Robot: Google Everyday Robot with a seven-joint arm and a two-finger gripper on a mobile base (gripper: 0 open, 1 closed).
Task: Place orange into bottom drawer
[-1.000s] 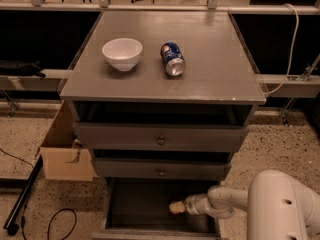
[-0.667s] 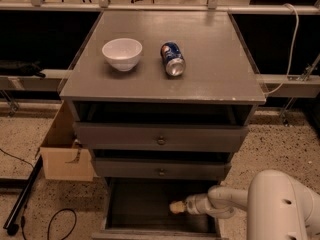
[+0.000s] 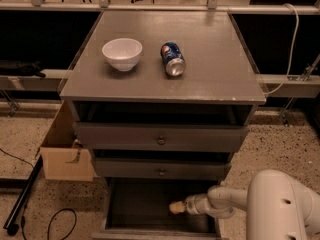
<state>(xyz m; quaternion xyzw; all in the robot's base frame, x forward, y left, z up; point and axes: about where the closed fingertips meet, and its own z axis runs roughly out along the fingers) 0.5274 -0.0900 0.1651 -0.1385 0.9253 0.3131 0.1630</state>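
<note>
The bottom drawer (image 3: pixel 135 206) is pulled open below the two upper grey drawers, and its dark interior shows. My gripper (image 3: pixel 176 207) reaches in from the right on the white arm (image 3: pixel 220 203) and sits low inside the drawer, right of its middle. Its pale tip is just above the drawer floor. The orange does not show as a separate thing; it is hidden or out of view.
On the cabinet top (image 3: pixel 215 59) stand a white bowl (image 3: pixel 122 53) and a blue soda can (image 3: pixel 172 59) lying on its side. A cardboard box (image 3: pixel 62 154) stands left of the cabinet. A black cable (image 3: pixel 55 221) and a dark bar (image 3: pixel 22 199) lie on the floor at left.
</note>
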